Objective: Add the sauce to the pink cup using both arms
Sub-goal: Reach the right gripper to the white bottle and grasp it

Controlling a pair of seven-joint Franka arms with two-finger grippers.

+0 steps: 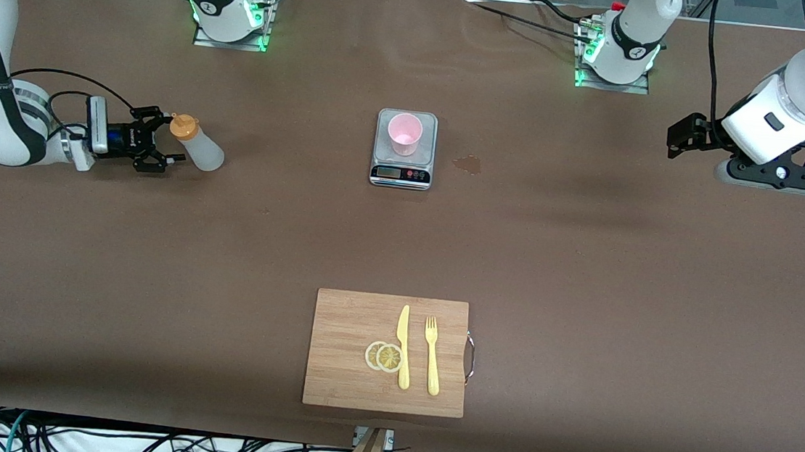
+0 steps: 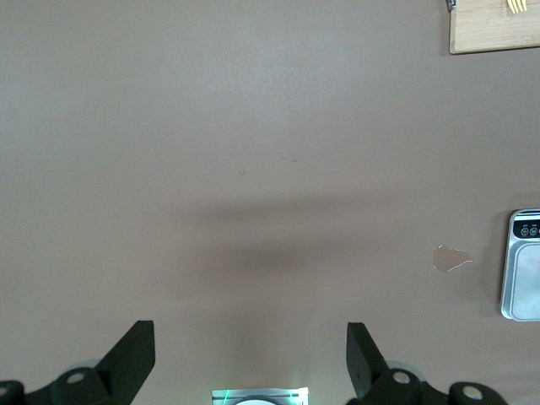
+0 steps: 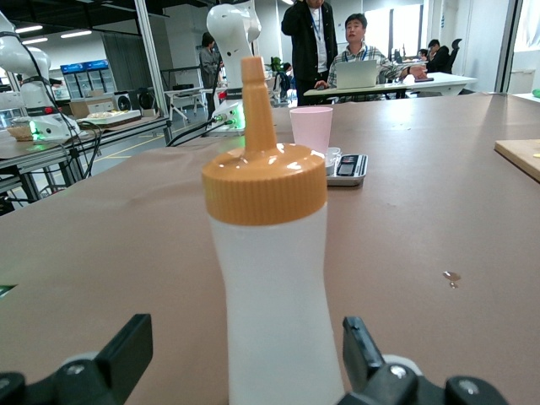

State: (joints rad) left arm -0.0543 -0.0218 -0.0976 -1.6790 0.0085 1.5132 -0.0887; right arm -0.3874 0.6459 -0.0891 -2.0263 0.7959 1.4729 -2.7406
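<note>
The sauce bottle (image 1: pixel 198 144), whitish with an orange nozzle cap, stands upright on the table toward the right arm's end. My right gripper (image 1: pixel 166 137) is open, low at the bottle. In the right wrist view the bottle (image 3: pixel 270 278) stands between the open fingers with a gap on each side of my right gripper (image 3: pixel 246 333). The pink cup (image 1: pixel 405 134) stands on the grey scale (image 1: pixel 401 175) mid-table; it also shows in the right wrist view (image 3: pixel 312 128). My left gripper (image 1: pixel 676 139) is open and empty, up over the left arm's end of the table (image 2: pixel 251 333).
A wooden cutting board (image 1: pixel 348 352) lies nearer the front camera, with a yellow knife (image 1: pixel 403 346), a fork (image 1: pixel 432 356) and lemon slices (image 1: pixel 384 356) on it. A small stain (image 1: pixel 468 163) marks the table beside the scale. The left wrist view shows the scale's edge (image 2: pixel 523 270).
</note>
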